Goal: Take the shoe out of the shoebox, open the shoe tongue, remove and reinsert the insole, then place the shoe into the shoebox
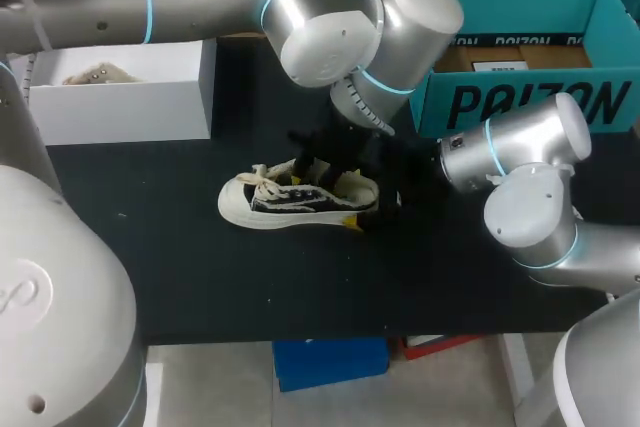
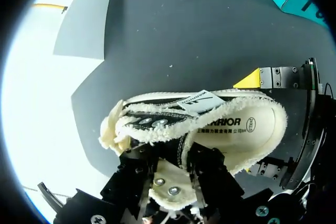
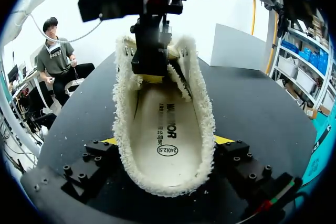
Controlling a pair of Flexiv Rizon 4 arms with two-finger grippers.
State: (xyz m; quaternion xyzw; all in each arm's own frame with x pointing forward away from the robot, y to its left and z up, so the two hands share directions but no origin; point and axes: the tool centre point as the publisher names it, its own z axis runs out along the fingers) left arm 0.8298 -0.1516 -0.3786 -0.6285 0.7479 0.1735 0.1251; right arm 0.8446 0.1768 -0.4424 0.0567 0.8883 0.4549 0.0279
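Observation:
A black-and-cream low sneaker (image 1: 290, 199) lies on its sole on the black table, toe toward the left. Its fleecy opening and printed insole (image 3: 165, 129) face my right wrist camera. My left gripper (image 1: 318, 169) comes down from above onto the lace area. In the left wrist view its fingers (image 2: 210, 169) pinch a cream flap of the upper beside the tongue (image 2: 199, 102). My right gripper (image 3: 168, 141) stands wide around the heel, one yellow tip pressed against each side of the shoe (image 2: 157, 124).
A white shoebox (image 1: 120, 107) stands at the back left with another shoe (image 1: 95, 74) in it. A teal box (image 1: 520, 97) sits at the back right. Bare table lies in front of the sneaker up to the front edge.

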